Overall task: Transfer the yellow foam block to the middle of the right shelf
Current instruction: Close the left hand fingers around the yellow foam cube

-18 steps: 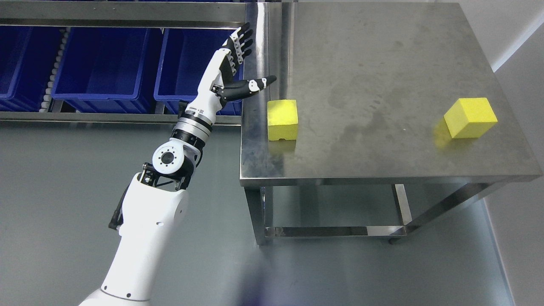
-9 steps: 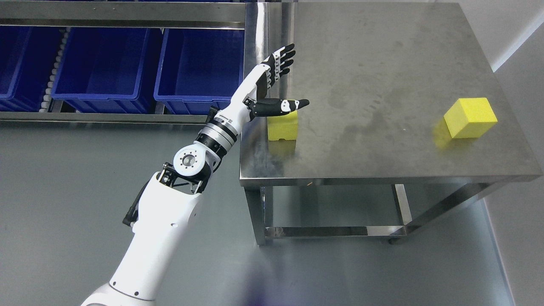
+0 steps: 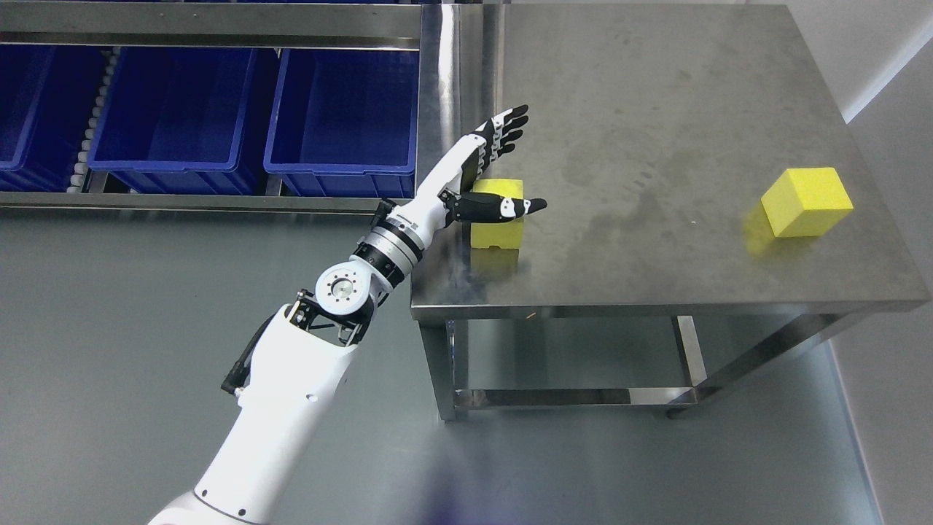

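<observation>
Block (image 3: 498, 232) on counter (image 3: 656, 109), at 9 o'clock | left hand (image 3: 487, 175) over it, fingers (image 3: 510, 124) spread, gripping nothing | grasp, carry, placing on shelf all left

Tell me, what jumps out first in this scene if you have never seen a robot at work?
The white robot arm rising from the lower left, its black-fingered left hand spread open over a yellow foam block near the left edge of the steel table. A second yellow block sits alone toward the table's right side. Behind the arm, deep blue bins line a shelf at upper left.
</observation>
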Motion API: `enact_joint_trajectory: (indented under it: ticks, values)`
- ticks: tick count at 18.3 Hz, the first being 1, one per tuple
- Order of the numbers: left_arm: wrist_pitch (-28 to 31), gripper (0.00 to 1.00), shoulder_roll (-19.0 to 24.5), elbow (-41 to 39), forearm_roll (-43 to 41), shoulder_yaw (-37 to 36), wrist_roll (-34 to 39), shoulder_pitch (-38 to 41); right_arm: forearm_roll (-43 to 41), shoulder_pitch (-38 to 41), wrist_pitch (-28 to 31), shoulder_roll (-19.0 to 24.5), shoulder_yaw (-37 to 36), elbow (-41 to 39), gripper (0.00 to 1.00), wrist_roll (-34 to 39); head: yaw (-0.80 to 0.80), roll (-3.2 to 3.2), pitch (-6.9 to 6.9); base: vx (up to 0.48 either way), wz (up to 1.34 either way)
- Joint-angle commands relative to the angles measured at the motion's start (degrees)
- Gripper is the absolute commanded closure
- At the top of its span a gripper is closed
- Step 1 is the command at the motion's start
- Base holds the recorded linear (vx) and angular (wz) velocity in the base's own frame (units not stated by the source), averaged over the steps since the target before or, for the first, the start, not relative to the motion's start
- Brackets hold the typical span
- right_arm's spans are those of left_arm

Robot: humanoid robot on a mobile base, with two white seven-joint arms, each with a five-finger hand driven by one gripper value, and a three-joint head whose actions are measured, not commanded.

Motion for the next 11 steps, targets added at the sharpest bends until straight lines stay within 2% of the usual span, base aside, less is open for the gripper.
enact_joint_trajectory:
  ticks: [1, 5, 7, 11]
  values:
    - [-1.4, 0.02, 0.9, 0.0, -3.2, -2.2, -1.5, 3.1, 0.2, 0.1, 0.0, -1.0, 0.0, -1.0, 0.00, 0.0, 0.00, 0.00, 0.00, 0.000, 0.00]
    - [-1.9, 0.02, 0.9, -0.1, -3.3, -1.9, -1.7, 3.1, 0.2, 0.1, 0.0, -1.0, 0.0, -1.0, 0.00, 0.0, 0.00, 0.00, 0.00, 0.000, 0.00]
    - [-4.9, 0.03, 1.2, -0.1, -3.5, -2.1, -2.4, 2.6, 0.2, 0.1, 0.0, -1.0, 0.0, -1.0, 0.00, 0.0, 0.00, 0.00, 0.00, 0.000, 0.00]
    - [-6.0, 0.08, 4.0, -0.2, -3.5, -2.2, -4.1, 2.5, 0.2, 0.1, 0.0, -1.0, 0.0, -1.0, 0.00, 0.0, 0.00, 0.00, 0.00, 0.000, 0.00]
